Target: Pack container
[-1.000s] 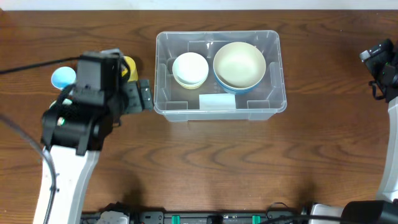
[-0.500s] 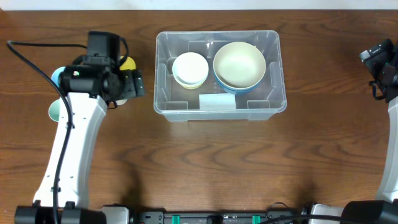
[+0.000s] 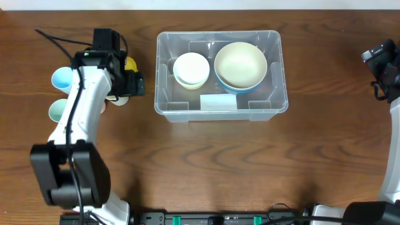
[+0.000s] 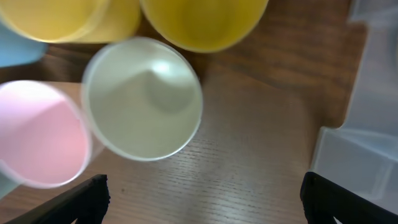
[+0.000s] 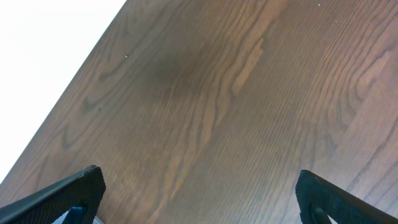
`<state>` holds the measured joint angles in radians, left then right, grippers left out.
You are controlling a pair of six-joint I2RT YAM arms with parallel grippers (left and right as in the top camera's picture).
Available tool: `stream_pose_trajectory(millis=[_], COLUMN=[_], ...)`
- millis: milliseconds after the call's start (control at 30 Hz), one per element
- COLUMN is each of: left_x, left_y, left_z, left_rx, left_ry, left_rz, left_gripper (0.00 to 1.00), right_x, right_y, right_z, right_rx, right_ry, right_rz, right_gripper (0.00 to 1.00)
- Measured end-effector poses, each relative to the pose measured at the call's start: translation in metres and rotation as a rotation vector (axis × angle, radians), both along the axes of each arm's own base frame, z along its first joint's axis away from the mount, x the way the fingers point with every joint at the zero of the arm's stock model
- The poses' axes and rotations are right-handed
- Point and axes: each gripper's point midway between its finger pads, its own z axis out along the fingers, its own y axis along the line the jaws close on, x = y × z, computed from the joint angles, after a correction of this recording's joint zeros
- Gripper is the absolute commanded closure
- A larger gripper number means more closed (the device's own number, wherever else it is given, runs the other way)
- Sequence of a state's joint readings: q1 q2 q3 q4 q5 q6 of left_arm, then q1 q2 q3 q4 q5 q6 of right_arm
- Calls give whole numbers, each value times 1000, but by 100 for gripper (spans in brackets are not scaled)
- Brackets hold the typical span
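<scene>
Now our left gripper (image 4: 208, 198) hangs with jaws spread wide and nothing between them, above an off-white plastic cup (image 4: 143, 99) crowded by a pink cup (image 4: 40, 134) and yellow cups (image 4: 202, 22). We should centre on the off-white rim, descend straight and close without nudging its neighbours. The large clear plastic rectangular container (image 3: 219, 34) stands just beside them, mid-desk toward the far edge. Our right gripper (image 5: 199, 194), equally wide and empty, hovers by the desk's right edge.

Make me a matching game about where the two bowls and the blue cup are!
Things:
1. big cream bowl
2. small white bowl
3. blue cup

Places:
A. on the table, outside the container
B. inside the container, right side
C. inside the container, left side

Pairs: 1-B, 2-C, 3-A
</scene>
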<state>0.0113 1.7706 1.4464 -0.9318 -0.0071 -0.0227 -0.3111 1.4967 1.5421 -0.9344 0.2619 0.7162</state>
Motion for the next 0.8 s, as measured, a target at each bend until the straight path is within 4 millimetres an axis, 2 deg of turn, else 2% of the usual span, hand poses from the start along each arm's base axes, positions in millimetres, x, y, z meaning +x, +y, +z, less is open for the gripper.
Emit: stream_pose_trajectory(millis=[200,300,467,633,733,767,800], left_x=[4,5,12,19,22,22,22], left_y=[-1,-1,-1,-1,-1,-1,-1], left_z=[-22,-27,-31,-38,-47,-50,-54], left_rx=[1,2,5,9,10,9,10], left_ry=[47,56,39,29,40,48,56], left_rz=[-47,-54,-62,-80,-85,-87,-94], left_gripper=[1,9,11,17,28,34,44], right_x=[0,0,0,0,0,0,0], right_y=[0,0,0,0,0,0,0], right_z=[0,0,0,0,0,0,0], right_rx=[0,0,0,0,0,0,0], right_ry=[0,0,0,0,0,0,0], right_rz=[0,0,0,0,0,0,0], right_gripper=[1,1,1,1,1,1,1])
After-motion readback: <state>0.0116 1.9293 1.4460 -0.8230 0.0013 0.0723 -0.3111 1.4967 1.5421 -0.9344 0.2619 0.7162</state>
